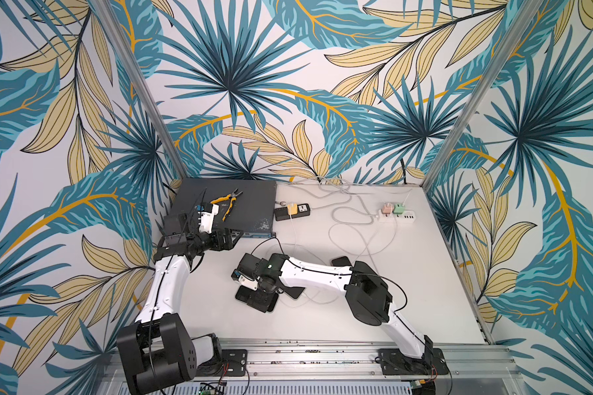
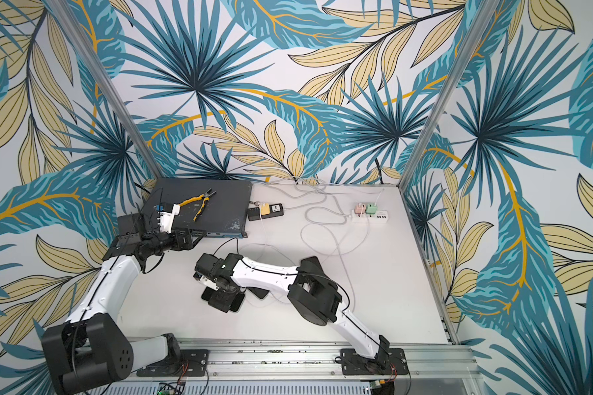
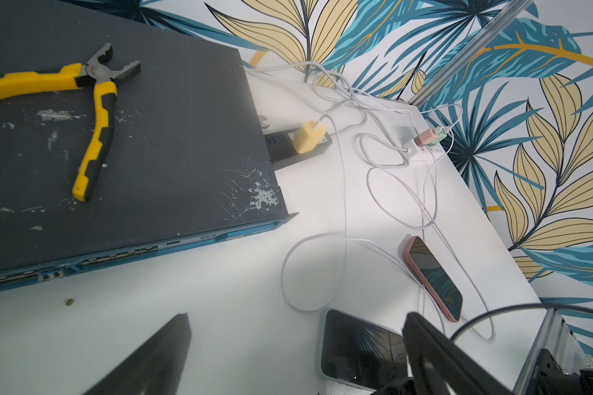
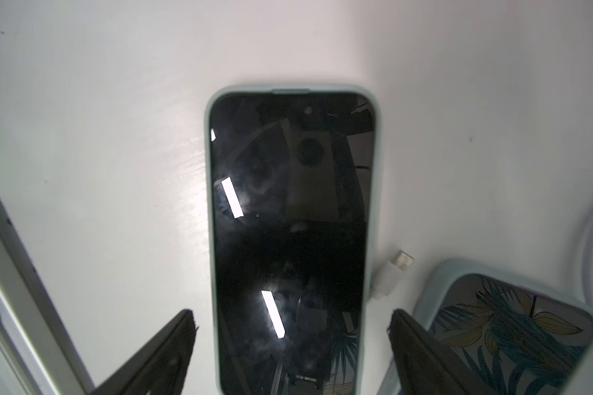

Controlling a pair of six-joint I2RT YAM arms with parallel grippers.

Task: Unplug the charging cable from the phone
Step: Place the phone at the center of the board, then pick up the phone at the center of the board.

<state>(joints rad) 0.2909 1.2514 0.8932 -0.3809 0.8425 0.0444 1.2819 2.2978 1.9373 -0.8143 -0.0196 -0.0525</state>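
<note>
Dark-screened, pale-green-cased phone (image 4: pixel 290 239) lies flat, white cable plug (image 4: pixel 396 270) free beside it. Right tool (image 4: pixel 292 316) and left tool (image 3: pixel 297 318) gape wide, both empty.

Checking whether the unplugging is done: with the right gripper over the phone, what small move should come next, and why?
Probably close the right gripper on the phone. Its jaws stand open either side of the phone, gripping nothing, and the white cable plug lies free on the table beside it.
</note>
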